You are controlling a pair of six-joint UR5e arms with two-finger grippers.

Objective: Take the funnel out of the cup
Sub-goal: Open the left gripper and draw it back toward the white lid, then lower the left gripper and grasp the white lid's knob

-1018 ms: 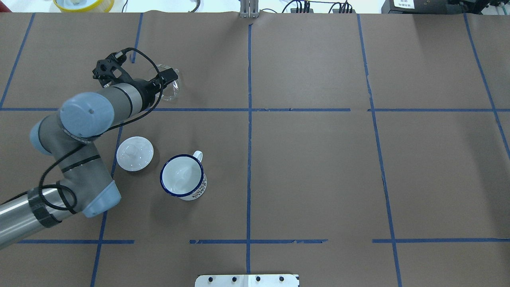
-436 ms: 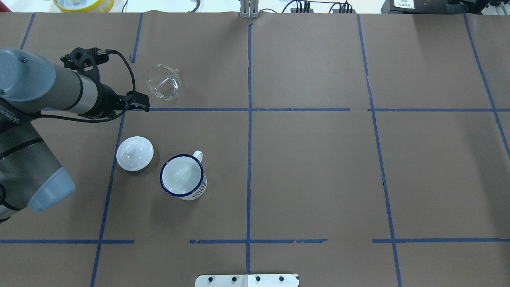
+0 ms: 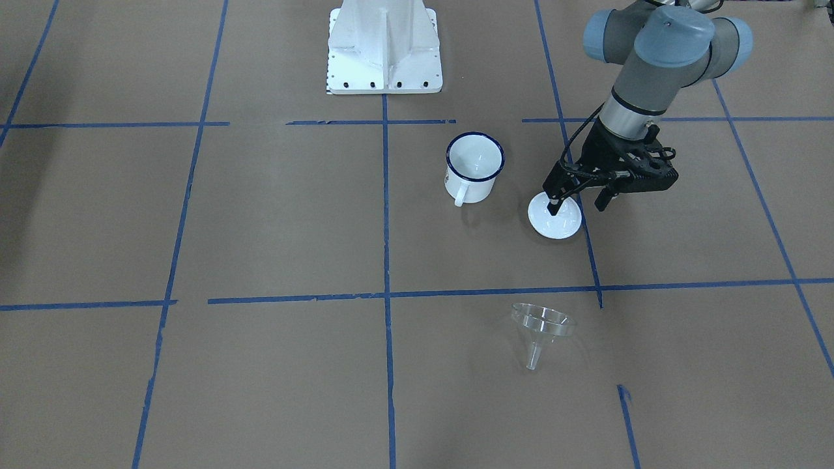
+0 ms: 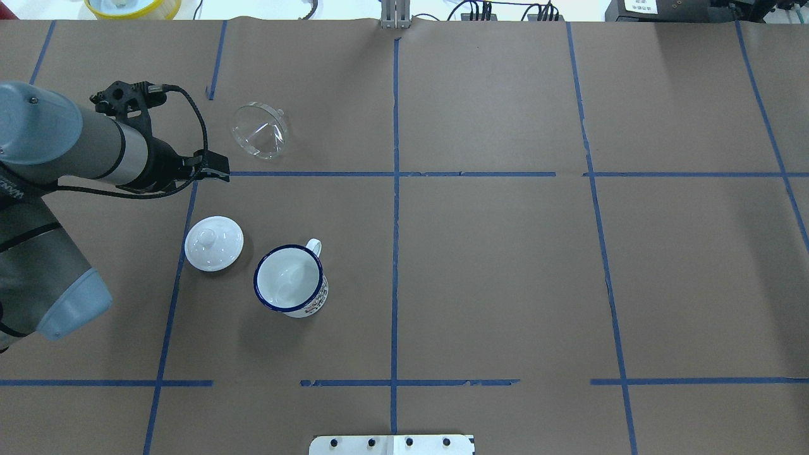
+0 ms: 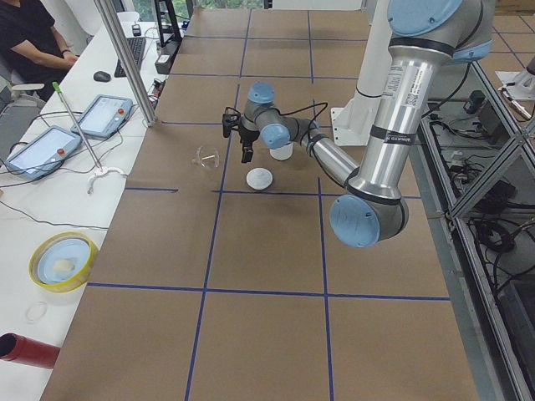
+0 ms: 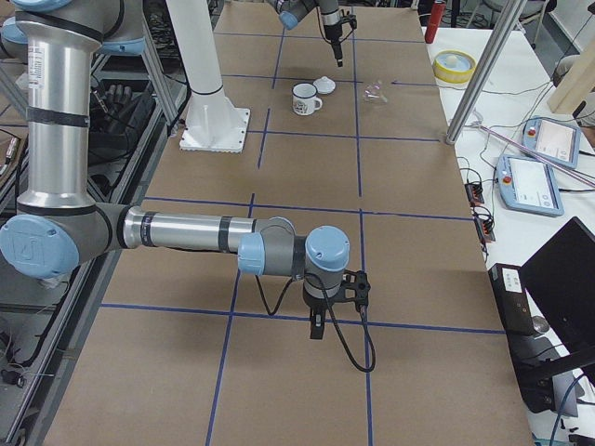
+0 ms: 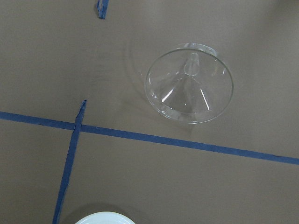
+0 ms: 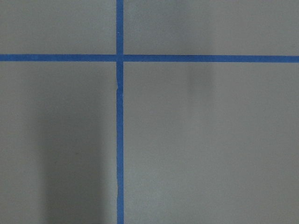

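The left gripper hangs with its jaws spread wide. It holds nothing and is clear of the table, between the funnel and the lid. The funnel lies on the table toward the far left corner, well apart from the upright cup. I cannot tell whether the right gripper is spread or closed.

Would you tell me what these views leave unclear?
Print on the cup: too small to read in any view.
The lid: cut by the left wrist view's bottom edge.
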